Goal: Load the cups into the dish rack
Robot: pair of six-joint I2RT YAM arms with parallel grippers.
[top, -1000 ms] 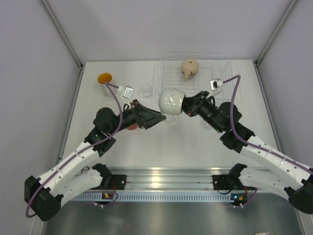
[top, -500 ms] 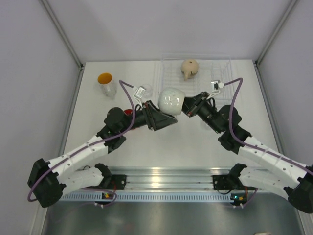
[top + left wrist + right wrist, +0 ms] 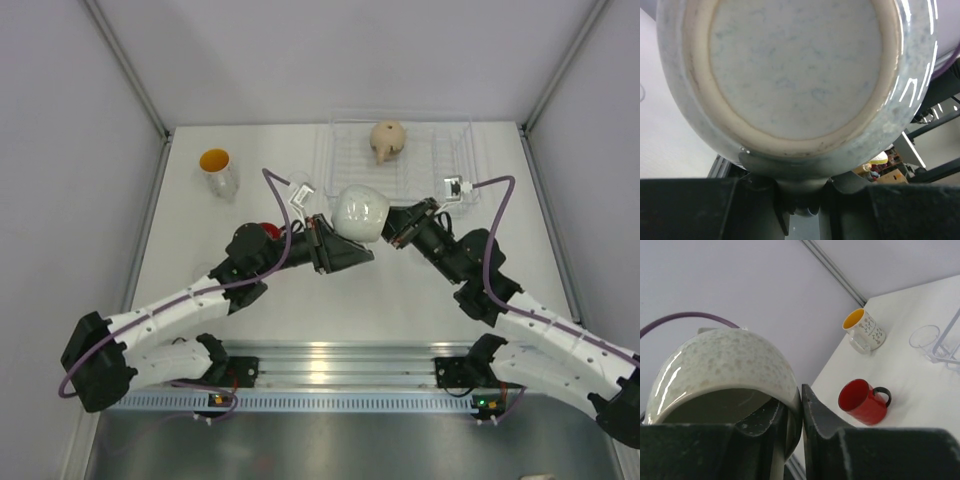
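A white mug (image 3: 360,212) hangs in the air over the table's middle, between my two grippers. My left gripper (image 3: 350,243) is shut on its handle; the mug's base (image 3: 795,65) fills the left wrist view above the jaws (image 3: 800,195). My right gripper (image 3: 393,223) is opening to let go of its rim (image 3: 725,365), one finger inside and one outside (image 3: 801,405). A tan mug (image 3: 387,138) lies in the transparent dish rack (image 3: 440,150) at the back right. A red mug (image 3: 862,402) lies on the table, mostly hidden under my left arm in the top view (image 3: 266,230).
An orange-lined white mug (image 3: 216,168) stands at the back left, also seen in the right wrist view (image 3: 865,330). A small clear glass (image 3: 925,337) stands just left of the rack's edge (image 3: 950,340). Grey walls close in the table on three sides.
My left arm has swung right and forward with the mug. The right arm has barely moved. The white mug has shifted slightly right, toward the rack.
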